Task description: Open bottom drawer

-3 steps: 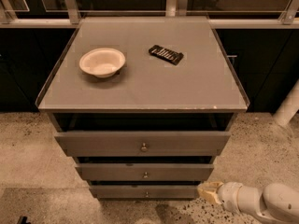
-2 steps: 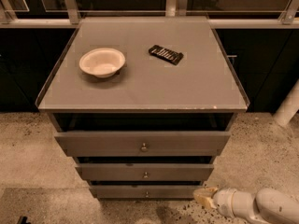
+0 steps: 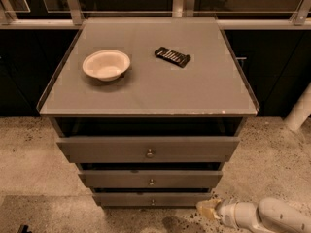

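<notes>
A grey cabinet has three drawers stacked in its front. The bottom drawer (image 3: 160, 199) is the shortest, thinnest front, with a tiny round metal knob (image 3: 152, 201) at its centre. Above it are the middle drawer (image 3: 150, 179) and the widest top drawer (image 3: 148, 149). My gripper (image 3: 204, 209) comes in low from the right on a white arm (image 3: 272, 216). Its yellowish tip sits just off the bottom drawer's lower right corner, near the floor and to the right of the knob.
A white bowl (image 3: 106, 64) and a dark flat packet (image 3: 172, 56) lie on the cabinet top (image 3: 150, 89). Speckled floor (image 3: 34, 178) surrounds the cabinet. Dark cupboards run behind, and a white post (image 3: 300, 111) stands at the right.
My gripper has moved left and slightly down along the floor, closer to the bottom drawer's right corner. The drawers have not moved.
</notes>
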You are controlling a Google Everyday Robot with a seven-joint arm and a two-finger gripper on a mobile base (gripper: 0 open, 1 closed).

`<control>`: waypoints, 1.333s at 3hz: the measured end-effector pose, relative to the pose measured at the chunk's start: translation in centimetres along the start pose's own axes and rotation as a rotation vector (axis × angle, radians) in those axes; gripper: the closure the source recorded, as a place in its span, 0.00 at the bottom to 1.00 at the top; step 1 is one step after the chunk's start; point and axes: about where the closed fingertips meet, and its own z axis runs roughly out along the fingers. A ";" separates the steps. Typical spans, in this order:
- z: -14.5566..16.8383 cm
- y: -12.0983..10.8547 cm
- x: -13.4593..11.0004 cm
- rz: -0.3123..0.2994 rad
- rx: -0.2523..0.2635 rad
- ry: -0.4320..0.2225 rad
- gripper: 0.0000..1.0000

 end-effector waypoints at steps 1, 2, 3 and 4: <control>0.4 -0.2 0.6 0.019 -0.004 -0.008 1.00; 2.4 -0.7 1.0 0.000 -0.018 -0.048 1.00; 6.1 -2.3 0.9 -0.040 -0.019 -0.103 1.00; 6.2 -2.3 1.0 -0.040 -0.020 -0.104 1.00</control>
